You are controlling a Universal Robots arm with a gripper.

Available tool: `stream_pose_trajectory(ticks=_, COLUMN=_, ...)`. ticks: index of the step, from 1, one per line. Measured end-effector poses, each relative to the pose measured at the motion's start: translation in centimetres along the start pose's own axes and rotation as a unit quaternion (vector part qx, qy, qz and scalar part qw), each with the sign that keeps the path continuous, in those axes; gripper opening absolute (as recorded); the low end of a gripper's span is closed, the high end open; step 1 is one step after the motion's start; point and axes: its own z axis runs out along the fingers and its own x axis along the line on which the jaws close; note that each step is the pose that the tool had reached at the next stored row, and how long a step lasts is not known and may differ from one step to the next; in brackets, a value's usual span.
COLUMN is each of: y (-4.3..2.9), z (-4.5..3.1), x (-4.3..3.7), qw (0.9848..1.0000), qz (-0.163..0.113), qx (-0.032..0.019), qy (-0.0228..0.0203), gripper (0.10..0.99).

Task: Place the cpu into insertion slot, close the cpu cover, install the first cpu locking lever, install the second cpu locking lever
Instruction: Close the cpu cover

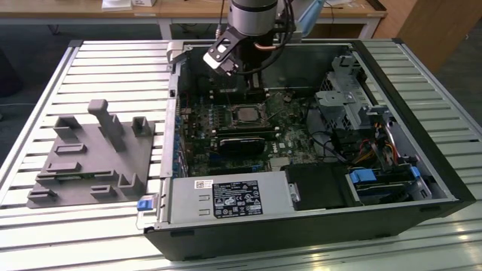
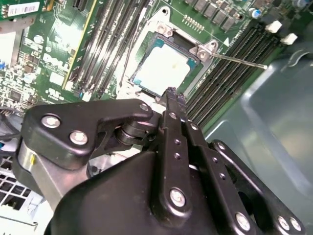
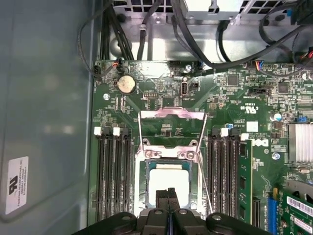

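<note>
The cpu [image 3: 168, 182] lies flat in the insertion slot [image 3: 142, 188], its silvery top facing up; in the exterior view the cpu [image 1: 247, 115] sits mid-board inside the open computer case. The cpu cover [image 3: 171, 114], a thin silvery frame, appears tilted up from the slot's edge. One locking lever [image 2: 239, 61] juts out loose beside the slot [image 2: 203, 53]. My gripper [image 2: 171, 92] is shut with nothing between its fingers and hovers just over the edge of the cpu [image 2: 164, 68]. In the first wrist view the gripper [image 3: 167, 192] overlaps the chip's near edge. The gripper [image 1: 254, 90] reaches down into the case.
Memory slots [image 3: 113, 171] flank the socket on both sides. A black shroud [image 1: 242, 144] sits beside the socket, and the power supply [image 1: 226, 197] and drive bay [image 1: 384, 180] fill the case's near side. A grey fixture block [image 1: 94, 152] lies on the slatted table at the exterior view's left.
</note>
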Motion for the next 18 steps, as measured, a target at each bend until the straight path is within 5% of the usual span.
stream_pose_trajectory(ticks=3, y=0.33, z=0.01, x=-0.02, qw=0.9999, qz=0.001, qx=0.0105, qy=0.0021, gripper=0.106)
stream_pose_trajectory(ticks=12, y=0.37, z=0.01, x=-0.59, qw=0.9999, qz=0.001, qx=0.0105, qy=0.0024, gripper=0.106)
stream_pose_trajectory(ticks=18, y=1.69, z=0.09, x=-0.61, qw=0.9999, qz=0.0, qx=0.0106, qy=0.0024, gripper=0.106)
